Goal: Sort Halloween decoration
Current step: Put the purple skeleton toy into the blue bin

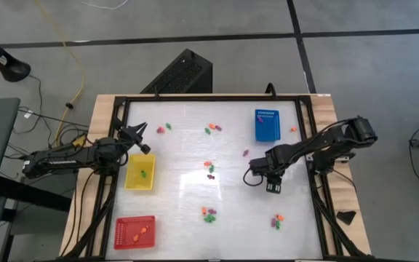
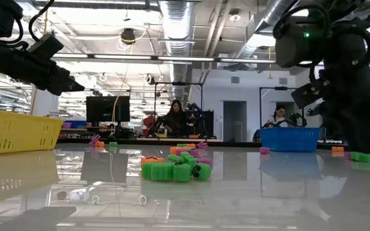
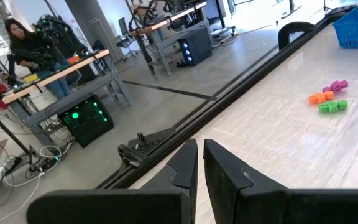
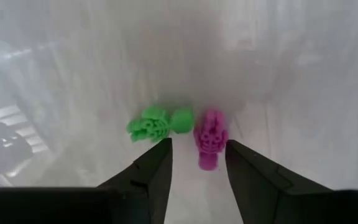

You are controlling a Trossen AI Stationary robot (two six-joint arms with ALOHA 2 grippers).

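The right gripper (image 4: 196, 163), fingers parted, hangs over bare glossy white tabletop (image 1: 180, 204) near the right edge, straddling a knobbly purple plastic piece (image 4: 210, 138) beside a green one (image 4: 159, 122). The left gripper (image 3: 200, 167), nearly closed and seemingly empty, sits above the yellow mesh tray (image 1: 131, 179) at the left edge.

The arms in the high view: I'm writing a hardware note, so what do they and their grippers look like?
Both arms are dark, slim and jointed, with black cables along them. The left gripper ends in two thin pointed black fingers. The right gripper has two flat, wedge-shaped dark fingers and a boxy black wrist block.
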